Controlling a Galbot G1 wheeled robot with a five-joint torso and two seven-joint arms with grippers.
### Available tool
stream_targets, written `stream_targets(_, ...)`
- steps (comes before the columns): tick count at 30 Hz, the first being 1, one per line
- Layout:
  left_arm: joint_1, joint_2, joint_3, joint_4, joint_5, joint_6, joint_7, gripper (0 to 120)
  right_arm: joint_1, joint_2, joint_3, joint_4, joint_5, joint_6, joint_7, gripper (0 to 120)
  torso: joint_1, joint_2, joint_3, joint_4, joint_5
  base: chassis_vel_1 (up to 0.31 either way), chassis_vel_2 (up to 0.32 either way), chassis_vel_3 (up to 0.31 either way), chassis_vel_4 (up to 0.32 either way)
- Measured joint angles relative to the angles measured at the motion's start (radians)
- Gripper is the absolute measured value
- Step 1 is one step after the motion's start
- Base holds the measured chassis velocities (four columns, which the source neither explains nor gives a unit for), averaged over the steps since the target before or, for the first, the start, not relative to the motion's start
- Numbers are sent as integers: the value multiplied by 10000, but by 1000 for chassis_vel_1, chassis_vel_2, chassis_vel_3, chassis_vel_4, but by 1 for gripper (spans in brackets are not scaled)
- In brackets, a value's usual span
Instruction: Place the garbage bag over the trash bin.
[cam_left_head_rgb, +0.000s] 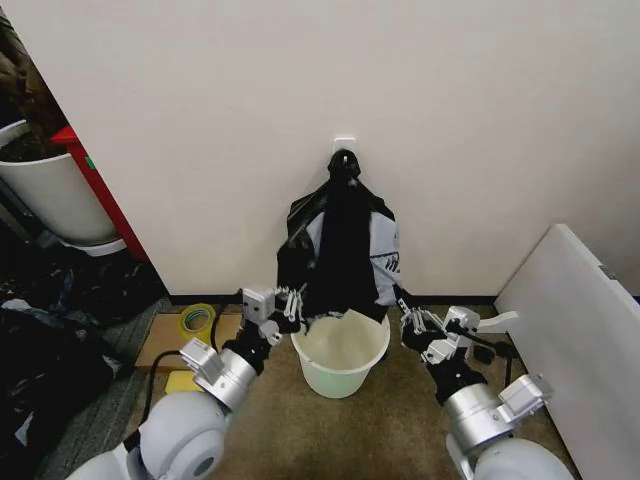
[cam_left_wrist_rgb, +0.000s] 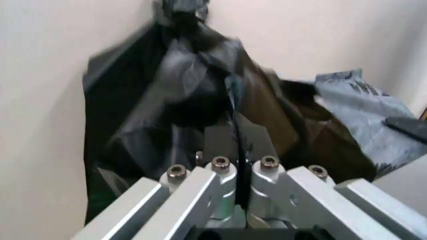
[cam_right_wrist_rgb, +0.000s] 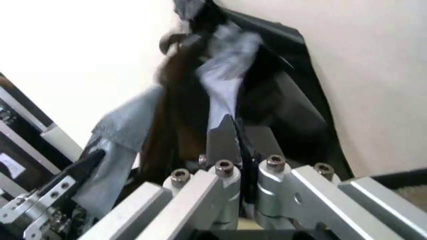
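Above the trash bin (cam_left_head_rgb: 340, 355), against the wall, hangs the garbage bag (cam_left_head_rgb: 340, 250). Left tool (cam_left_head_rgb: 290, 303) pinches its lower edge beside the bin's left rim; right tool (cam_left_head_rgb: 408, 308) pinches the edge beyond the right rim. Bare floor lies before the bin.

The head view looks down from above at the wall; both wrist views sit very close, probably facing up the garbage bag (cam_left_head_rgb: 340, 250).
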Motion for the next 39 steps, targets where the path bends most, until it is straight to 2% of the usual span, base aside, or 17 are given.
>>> stream_targets(8,-179,-379,443,812,87,-101,-25,0,-302,-1,143,-551,74,285,-139,0,0,0,1,-2,0,0,0,0,0)
stream_targets(13,-483,-847,558,1779,154,-258,-46,0,409,221,-126,-1400,221,394,-91,0,0,0,1,0,0,0,0,0,0)
stream_targets(17,-501,-1111,564,2213,320,-387,-49,0,816,485,-445,-2076,255,382,78,0,0,0,2,0,-1,0,0,0,0)
stream_targets(25,-75,-1304,481,2572,574,-612,-43,0,910,673,-457,-3149,-17,478,449,0,1,-1,1,1,0,0,0,0,0)
stream_targets(32,228,-1561,396,2609,662,-511,-636,0,335,557,-143,-3049,-416,478,862,0,0,0,1,-1,0,0,0,0,0)
stream_targets(39,908,-1708,-216,2433,641,-142,-1301,0,-262,367,300,-2916,-600,-88,1410,0,0,0,1,-1,-1,0,0,0,0)
